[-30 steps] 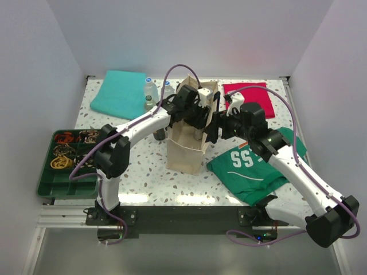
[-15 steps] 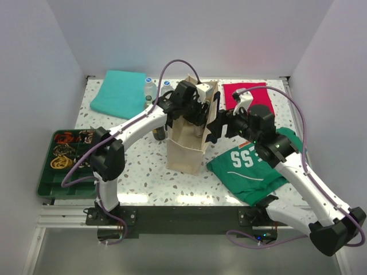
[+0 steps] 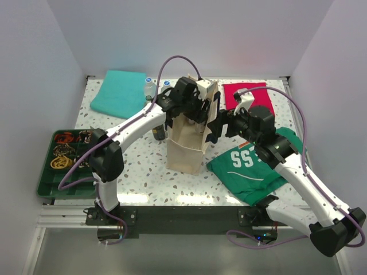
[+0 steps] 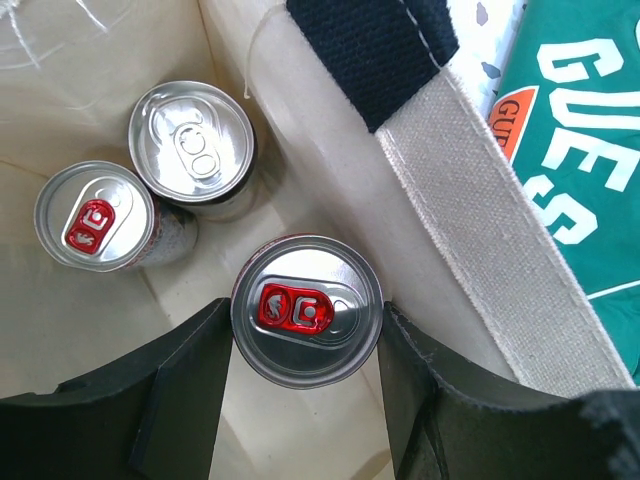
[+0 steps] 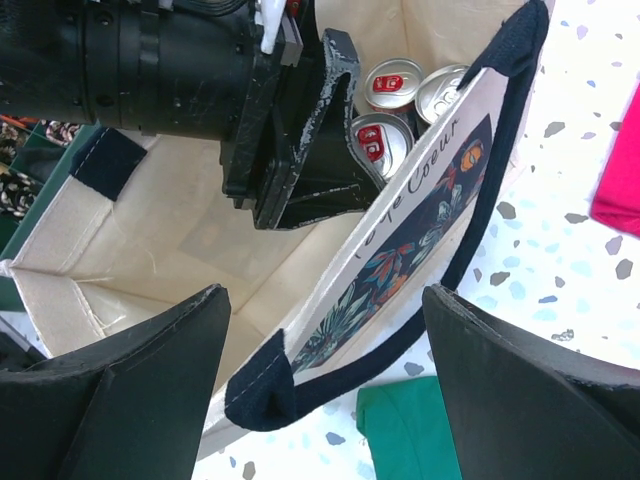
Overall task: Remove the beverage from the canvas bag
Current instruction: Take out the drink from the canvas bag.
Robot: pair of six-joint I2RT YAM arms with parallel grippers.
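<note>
The step in hand is judged to be the lifting of one can (image 4: pixel 307 300) out of the canvas bag (image 3: pixel 184 150). The left gripper (image 4: pixel 303 345) is placed inside the open mouth of the bag. Its two fingers (image 4: pixel 190 380) are pressed against opposite sides of the red-tabbed can, so the can is taken to be grasped. This can is inside the bag, close to the wall on the side of the green shirt (image 3: pixel 252 166). It appears higher than the two other cans (image 4: pixel 193 148), which stand deeper in the bag.

The right gripper (image 5: pixel 322 310) is spread wide, and the bag's edge with the navy strap (image 5: pixel 470 235) is seen between its fingers but is not pinched.

For the next move a straight pull upward is probably needed, with care that the can is not caught on the strap. The bag may have to be held down.
</note>
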